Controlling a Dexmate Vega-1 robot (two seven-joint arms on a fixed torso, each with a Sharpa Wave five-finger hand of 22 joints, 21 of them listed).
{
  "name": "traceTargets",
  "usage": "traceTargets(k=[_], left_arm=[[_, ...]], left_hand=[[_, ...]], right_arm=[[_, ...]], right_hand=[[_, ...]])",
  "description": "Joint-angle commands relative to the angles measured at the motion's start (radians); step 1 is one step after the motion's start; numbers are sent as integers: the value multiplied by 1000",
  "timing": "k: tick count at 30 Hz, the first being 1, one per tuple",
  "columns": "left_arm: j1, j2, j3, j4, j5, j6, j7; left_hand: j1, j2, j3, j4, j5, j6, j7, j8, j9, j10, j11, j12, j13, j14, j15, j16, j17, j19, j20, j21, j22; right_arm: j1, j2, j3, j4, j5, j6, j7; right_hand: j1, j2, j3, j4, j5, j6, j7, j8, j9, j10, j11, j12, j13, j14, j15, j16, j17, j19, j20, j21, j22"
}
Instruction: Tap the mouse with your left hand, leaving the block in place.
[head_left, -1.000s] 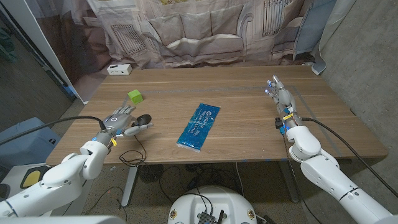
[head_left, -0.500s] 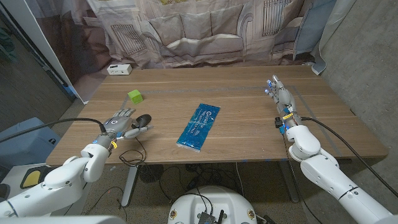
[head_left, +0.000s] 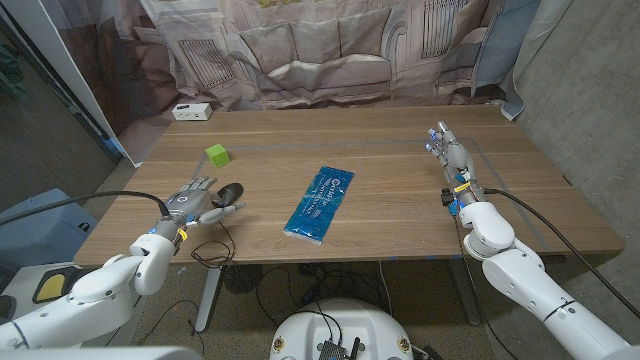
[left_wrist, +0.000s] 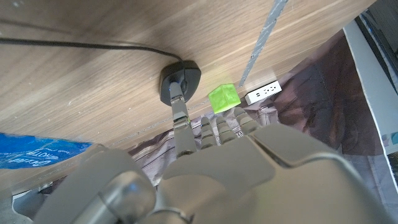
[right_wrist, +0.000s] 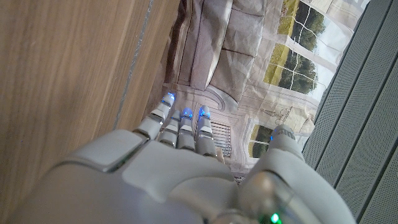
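A black corded mouse (head_left: 231, 192) lies near the table's left front; it also appears as the mouse (left_wrist: 180, 79) in the left wrist view. My left hand (head_left: 192, 198) is just to its left with fingers spread and nothing held; one finger (left_wrist: 180, 106) reaches over the mouse, contact unclear. A small green block (head_left: 217, 154) stands further back on the table, apart from the hand, and appears as the block (left_wrist: 223, 97) beyond my fingertips. My right hand (head_left: 449, 150) stands on edge at the table's right, fingers straight and holding nothing.
A blue plastic packet (head_left: 320, 203) lies in the table's middle. A white power strip (head_left: 192, 111) sits at the back left corner. The mouse cable (head_left: 212, 250) hangs over the front edge. A grey line (left_wrist: 264, 32) runs across the wood.
My left hand has sunk slightly. The block, the packet and my right hand have stayed put.
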Motion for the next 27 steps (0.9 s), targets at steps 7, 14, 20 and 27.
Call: traceTargets(k=[7, 14, 20, 27], left_arm=[[-42, 16, 56, 30, -76, -12, 20], [-46, 32, 66, 32, -96, -9, 27], [-46, 41, 70, 31, -111, -5, 41], [-49, 52, 80, 28, -119, 1, 51]], left_hand=[[16, 1, -6, -7, 6, 4, -5, 0, 2, 4, 9, 1, 2, 10, 3, 11, 1, 9, 1, 4, 4], [17, 1, -7, -8, 7, 2, -6, -2, 2, 6, 10, 2, 2, 13, 3, 11, 1, 9, 2, 4, 4], [19, 2, -7, -9, 7, 4, -5, -2, 2, 10, 12, 3, 2, 17, 2, 12, 1, 15, 4, 6, 4], [21, 3, -8, -10, 7, 6, -2, -2, 2, 15, 14, 5, 2, 21, 1, 12, 1, 16, 5, 6, 4]], right_arm=[[0, -1, -3, 1, -4, -5, -4], [6, 4, -4, 3, 1, -8, -7], [11, 4, -7, 5, 2, -12, -4], [16, 4, -12, 8, -2, -10, -1]], right_hand=[[-2, 8, -5, -2, 2, 10, -1, 2, 4, 10, -5, -3, 4, 1, 3, 2, 4, 1, 3, 1, 3], [-3, 8, -5, -2, 2, 11, 0, 2, 4, 12, -6, -3, 4, 2, 3, 2, 4, 1, 3, 1, 3], [-2, 8, -6, -3, 2, 11, 1, 2, 4, 12, -7, -3, 4, 2, 3, 2, 4, 1, 4, 1, 3], [-2, 8, -6, -3, 2, 12, 0, 2, 4, 14, -4, -3, 4, 2, 3, 2, 4, 1, 4, 1, 3]])
